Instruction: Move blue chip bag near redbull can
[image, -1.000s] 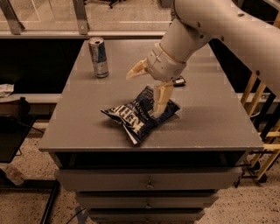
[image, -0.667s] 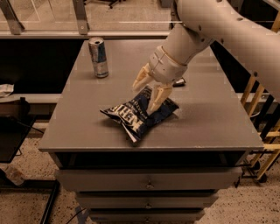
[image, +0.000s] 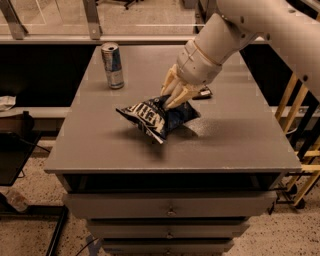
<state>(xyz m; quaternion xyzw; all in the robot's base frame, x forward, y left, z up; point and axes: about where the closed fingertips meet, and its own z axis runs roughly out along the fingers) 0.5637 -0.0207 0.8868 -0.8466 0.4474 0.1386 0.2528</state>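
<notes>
Glossy dark blue crinkly chip bag (image: 156, 117), white-lettered, on grey counter (image: 230, 145) directly beneath the cream two-finger hand (image: 175, 96), fingers pinched closed on its upper edge, long axis lower-left to upper-right; slim silver-blue redbull can (image: 112, 65) upright, well apart, up-left of hand.

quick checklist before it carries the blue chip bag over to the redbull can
1. gripper shut on the upper edge of the blue chip bag: ok
2. bag lifted off the table: cannot tell, left end looks raised
3. redbull can upright at the far left: ok
4. nothing standing between bag and can: ok
5. dark snack bar behind the gripper, clear of the bag: cannot tell
</notes>
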